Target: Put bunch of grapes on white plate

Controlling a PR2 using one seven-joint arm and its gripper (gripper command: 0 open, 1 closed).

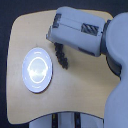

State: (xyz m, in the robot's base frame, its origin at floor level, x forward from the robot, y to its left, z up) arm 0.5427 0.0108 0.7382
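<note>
The arm [95,37] is reaching in from the exterior view's right, its bulky grey-white body covering the upper right part of the scene and hanging over the far half of the bench [85,95]. The bench, a light wooden top with rounded corners, is filling most of the view against a dark floor. The plate [37,70] is lying flat on the bench toward the exterior view's left, its glossy centre catching a bright ring of light. The gripper [56,45] is sitting at the arm's near end, but its fingers are blurred and hidden under the housing, so I cannot tell whether it is clenched or released. The grapes [62,56] are showing as a dark narrow cluster just below the gripper, running down toward the bench, near the plate's right rim but apart from it; whether they are resting on the bench is unclear.
</note>
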